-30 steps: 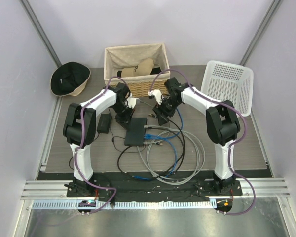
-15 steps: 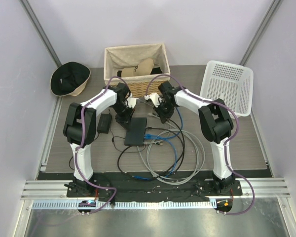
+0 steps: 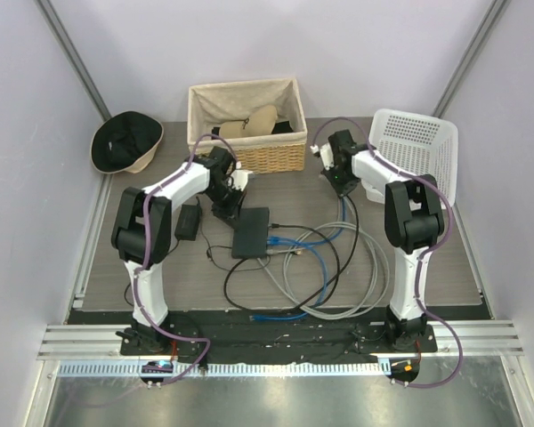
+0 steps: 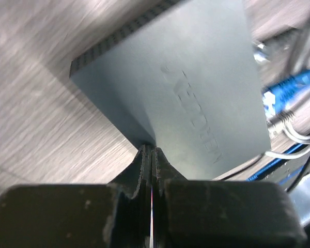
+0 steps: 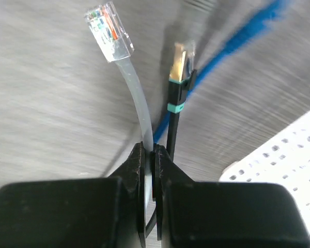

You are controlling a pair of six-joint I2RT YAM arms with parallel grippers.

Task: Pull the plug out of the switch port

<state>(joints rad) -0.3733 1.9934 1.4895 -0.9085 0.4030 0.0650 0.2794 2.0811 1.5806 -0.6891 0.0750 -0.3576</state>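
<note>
Two plugs hang free in the right wrist view. A clear plug (image 5: pixel 108 31) ends a grey cable (image 5: pixel 137 98), and just beside it a gold-tipped plug (image 5: pixel 181 62) ends a black cable (image 5: pixel 173 129). The right pincer (image 5: pixel 152 150) is clamped on the grey cable. The black cable slips in alongside, and I cannot tell whether it is pinched too. Behind them a blue cable (image 5: pixel 237 36) runs blurred across the surface (image 5: pixel 51 103), and the white basket (image 5: pixel 279 155) fills the lower right corner.

From above, the right pincer (image 3: pixel 340 178) sits near the white basket (image 3: pixel 414 147), well apart from the switch (image 3: pixel 251 233). The switch lies flat at the middle of the surface (image 3: pixel 427 258). The switch port (image 3: pixel 268 238) row is on its right edge, where cables fan out into loops.

The left pincer (image 3: pixel 231 203) is at the switch's far end. In its wrist view the left pincer (image 4: pixel 151 150) has its fingers pressed together, gripping nothing, with the tips touching the switch (image 4: pixel 196 93) at its edge. A blue plug (image 4: pixel 271 98) sits in the port edge, with grey leads beside it.

A small power brick (image 3: pixel 189 221) lies left of the switch. A wicker basket (image 3: pixel 267 158) and a hat (image 3: pixel 125 142) stand at the back.
</note>
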